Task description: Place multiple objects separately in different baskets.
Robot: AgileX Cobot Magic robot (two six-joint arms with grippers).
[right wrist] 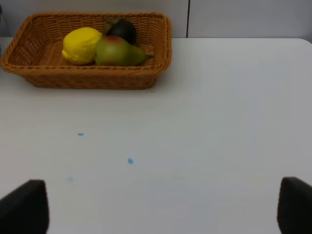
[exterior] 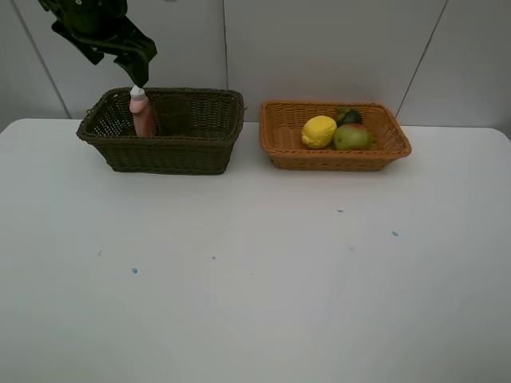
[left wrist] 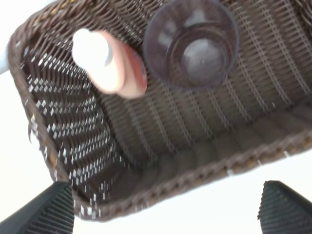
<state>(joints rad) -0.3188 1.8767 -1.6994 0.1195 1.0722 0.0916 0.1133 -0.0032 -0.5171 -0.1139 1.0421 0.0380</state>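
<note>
Left gripper is hovering spread wide directly above the upright pink bottle, standing beside the cup in the dark basket at the desk's far-left edge; nothing is held.

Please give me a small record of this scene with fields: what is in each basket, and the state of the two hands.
dark basket: pink bottle standing upright, mauve cup beside it
orange basket: lemon, pear, mangosteen close together
table: white, a few small blue specks, no task object left on it
left hand: open, above the dark basket, holding nothing
right hand: open, over bare table, holding nothing
</note>
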